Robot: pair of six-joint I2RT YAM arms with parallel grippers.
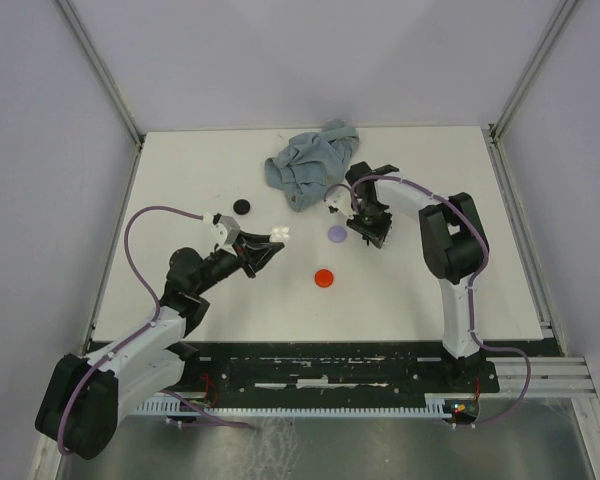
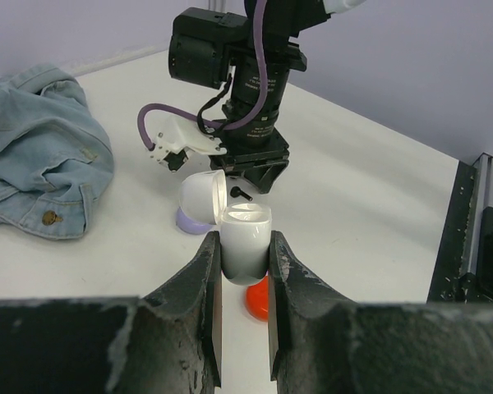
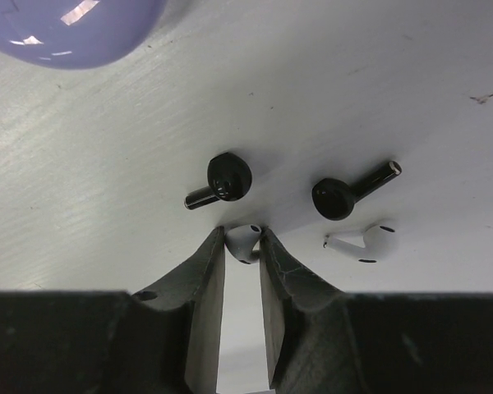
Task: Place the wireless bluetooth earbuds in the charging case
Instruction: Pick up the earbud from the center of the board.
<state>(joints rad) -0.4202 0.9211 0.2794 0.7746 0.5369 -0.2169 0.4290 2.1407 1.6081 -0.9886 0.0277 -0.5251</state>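
Observation:
My left gripper (image 2: 245, 248) is shut on the white charging case (image 2: 245, 238), holding it upright with its lid open; it also shows in the top view (image 1: 280, 235). My right gripper (image 3: 243, 240) is down at the table and shut on a white earbud (image 3: 245, 243). Beside it on the table lie two black earbuds (image 3: 226, 179) (image 3: 338, 197) and a second white earbud (image 3: 366, 242). In the top view the right gripper (image 1: 366, 224) is right of the case, a short way apart.
A lilac disc (image 1: 337, 233) lies between the grippers, a red disc (image 1: 325, 277) nearer me, and a black disc (image 1: 242, 206) to the far left. A crumpled denim cloth (image 1: 310, 165) lies behind the right gripper.

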